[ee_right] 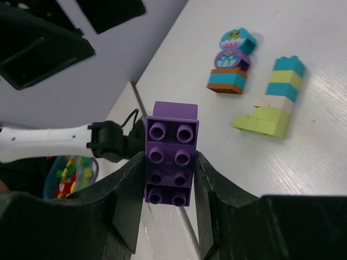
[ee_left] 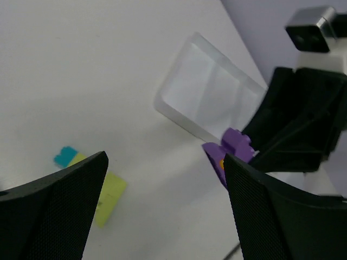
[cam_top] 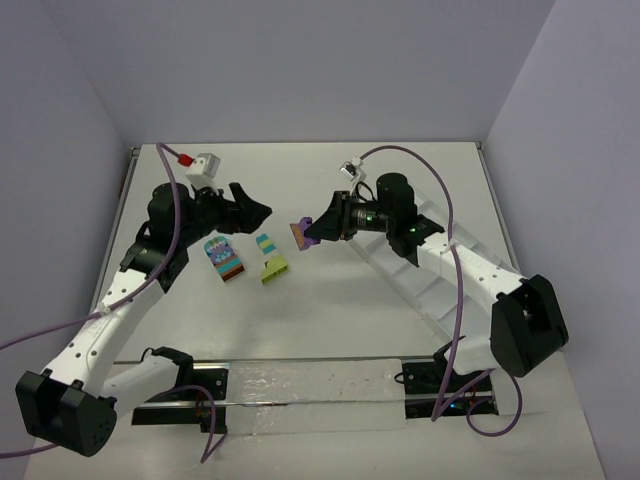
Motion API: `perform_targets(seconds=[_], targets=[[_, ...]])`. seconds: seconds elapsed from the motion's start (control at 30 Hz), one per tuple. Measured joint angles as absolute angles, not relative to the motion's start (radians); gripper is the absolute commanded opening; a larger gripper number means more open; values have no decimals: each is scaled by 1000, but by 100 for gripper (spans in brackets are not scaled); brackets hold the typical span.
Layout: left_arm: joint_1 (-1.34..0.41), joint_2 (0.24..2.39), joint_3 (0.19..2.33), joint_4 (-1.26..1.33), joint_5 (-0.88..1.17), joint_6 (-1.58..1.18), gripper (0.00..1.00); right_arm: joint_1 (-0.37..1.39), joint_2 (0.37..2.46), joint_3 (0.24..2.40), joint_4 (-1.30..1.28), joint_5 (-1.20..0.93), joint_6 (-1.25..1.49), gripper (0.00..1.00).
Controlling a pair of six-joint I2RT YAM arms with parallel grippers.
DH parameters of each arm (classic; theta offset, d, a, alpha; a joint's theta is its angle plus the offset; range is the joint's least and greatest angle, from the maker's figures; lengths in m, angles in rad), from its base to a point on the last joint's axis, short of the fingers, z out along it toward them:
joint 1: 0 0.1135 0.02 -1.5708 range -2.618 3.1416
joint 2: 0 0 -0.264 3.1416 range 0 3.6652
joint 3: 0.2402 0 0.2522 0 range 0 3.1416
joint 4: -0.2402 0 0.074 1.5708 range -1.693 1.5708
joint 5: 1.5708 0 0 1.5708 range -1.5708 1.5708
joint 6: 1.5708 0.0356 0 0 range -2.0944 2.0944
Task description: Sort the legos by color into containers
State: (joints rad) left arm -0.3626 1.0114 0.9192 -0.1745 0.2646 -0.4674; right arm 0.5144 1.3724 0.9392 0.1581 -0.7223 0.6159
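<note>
My right gripper (cam_top: pixel 308 232) (ee_right: pixel 169 174) is shut on a purple lego stack (cam_top: pixel 304 233) (ee_right: pixel 171 151) and holds it above the table, studs facing its wrist camera. The same purple lego (ee_left: pixel 232 147) shows in the left wrist view beside my right finger. My left gripper (cam_top: pixel 252 214) (ee_left: pixel 162 200) hangs open just left of it, with nothing between its fingers. Two multicoloured clumps lie on the table below: a teal, purple and orange-brown one (cam_top: pixel 225 259) (ee_right: pixel 231 60), and a teal, lime and cream one (cam_top: pixel 270 258) (ee_right: pixel 274 97). The white tray of containers (cam_top: pixel 428 300) (ee_left: pixel 209 103) runs under the right arm.
A long clear strip (cam_top: pixel 310 385) lies along the near table edge between the arm bases. Lilac-grey walls close in the back and both sides. Off the table edge, a bowl of mixed coloured bricks (ee_right: pixel 69 176) shows in the right wrist view.
</note>
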Motion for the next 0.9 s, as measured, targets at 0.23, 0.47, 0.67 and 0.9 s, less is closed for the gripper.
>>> perform_targets(seconds=[0.23,0.47,0.67,0.9], targets=[[-363,1096,915,-61,575,-474,88,497,1371,924,275,-855,681,0],[-362,1129,882,61,830,-501,86,484,1371,920,360,-947,733,0],[-360,1129,871,125,940,-526,74,484,1371,908,411,-1006,759,0],[-360,1145,865,219,1016,-573,66,484,1371,907,451,-1050,776,0]])
